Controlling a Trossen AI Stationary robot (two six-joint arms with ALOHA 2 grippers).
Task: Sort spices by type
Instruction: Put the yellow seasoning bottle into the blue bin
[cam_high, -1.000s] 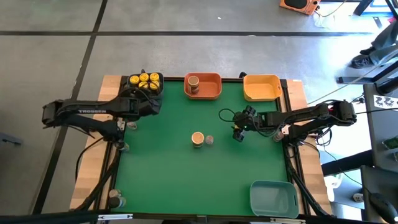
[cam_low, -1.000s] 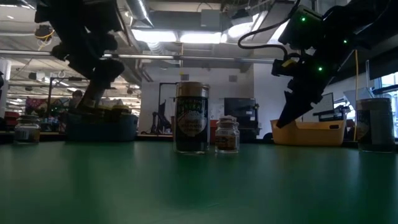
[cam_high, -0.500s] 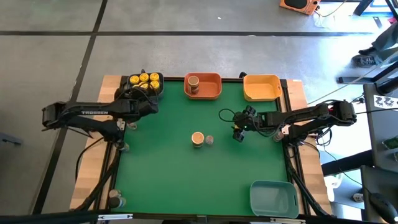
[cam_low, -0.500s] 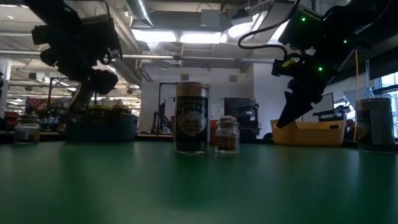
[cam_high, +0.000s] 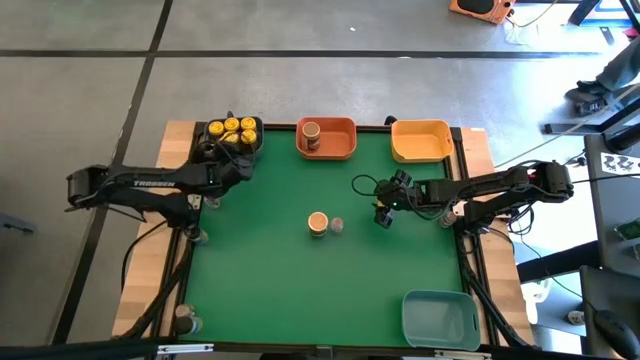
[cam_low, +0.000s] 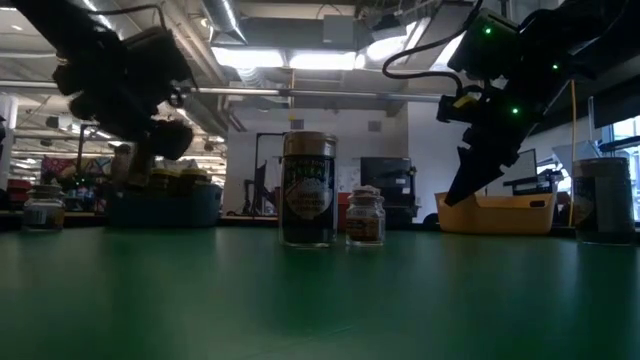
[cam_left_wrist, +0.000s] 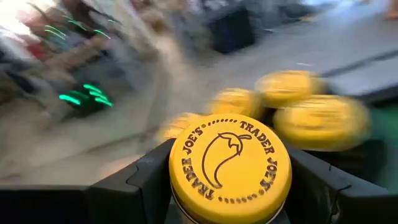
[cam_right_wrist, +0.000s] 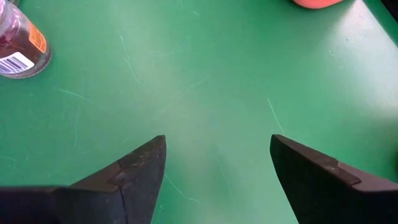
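Green table (cam_high: 270, 280), bins (cam_high: 326, 138), two jars (cam_high: 318, 223)

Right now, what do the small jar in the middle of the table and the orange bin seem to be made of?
The small jar looks like clear glass: its contents show through, with glints on it. The orange bin looks like matte moulded plastic, evenly coloured with rounded corners.

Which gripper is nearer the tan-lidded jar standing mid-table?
Right. The right gripper hangs open just beyond the small jar beside the tan-lidded jar. The left gripper is farther, by the bin of yellow-lidded jars, shut on a yellow-lidded jar.
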